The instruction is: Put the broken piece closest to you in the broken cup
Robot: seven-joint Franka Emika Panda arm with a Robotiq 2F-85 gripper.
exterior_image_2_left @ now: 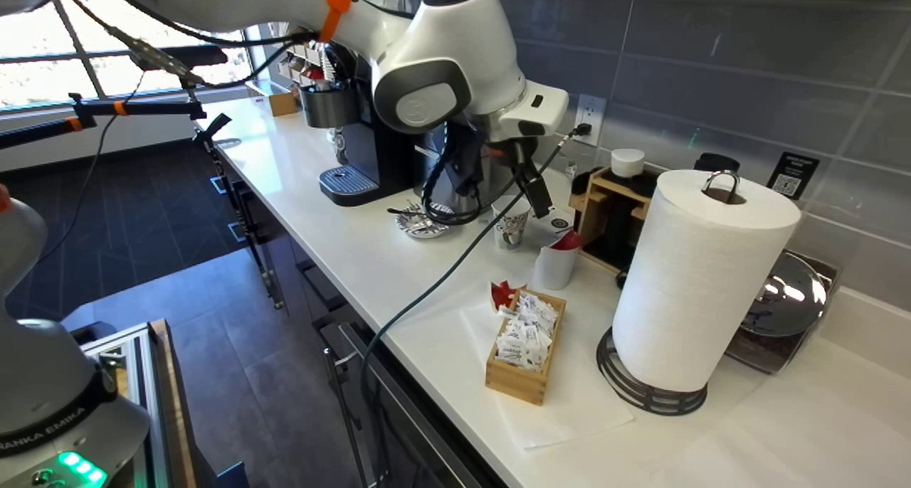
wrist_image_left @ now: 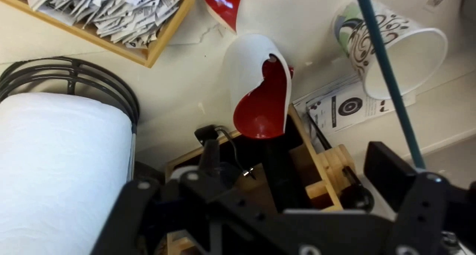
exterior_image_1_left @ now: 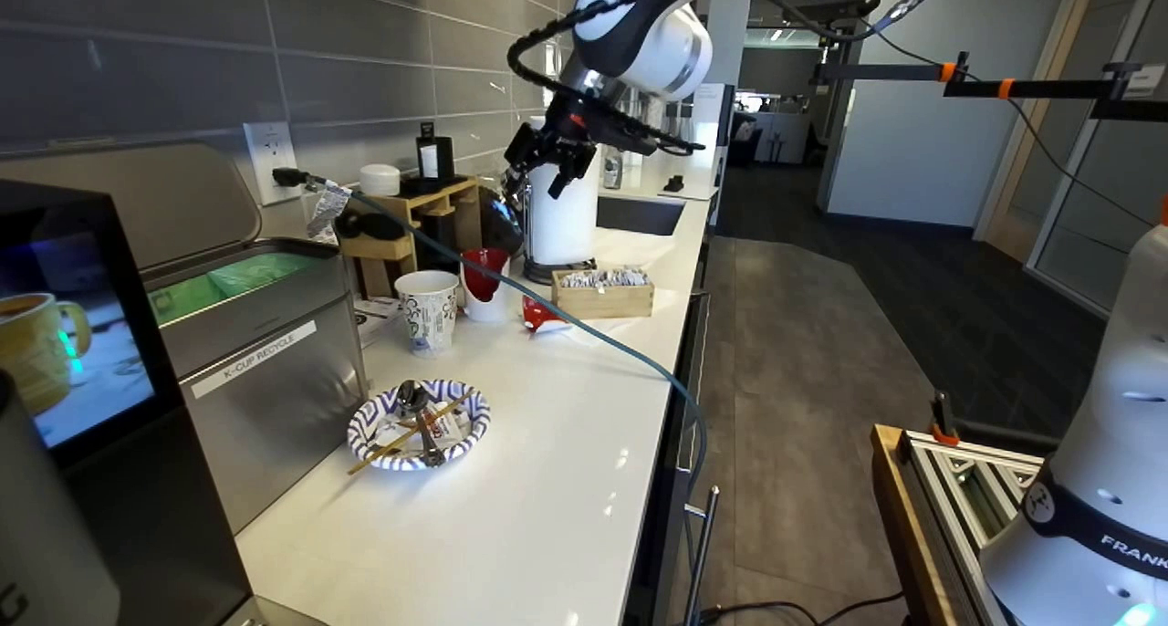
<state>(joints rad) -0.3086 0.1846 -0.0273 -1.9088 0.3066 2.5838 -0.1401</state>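
The broken cup is white outside and red inside, with a jagged open side. It stands upright on the counter and also shows in an exterior view and the wrist view. A broken piece, red with a white side, lies against the wooden packet box. It shows in an exterior view and at the top edge of the wrist view, partly cut off. A small red bit shows beside the cup. My gripper is open and empty, high above the counter; its fingers show apart in the wrist view.
A teal cable crosses over the counter. A patterned paper cup, a packet box, a paper towel roll and a wooden organizer surround the cup. A patterned bowl with utensils stands farther along.
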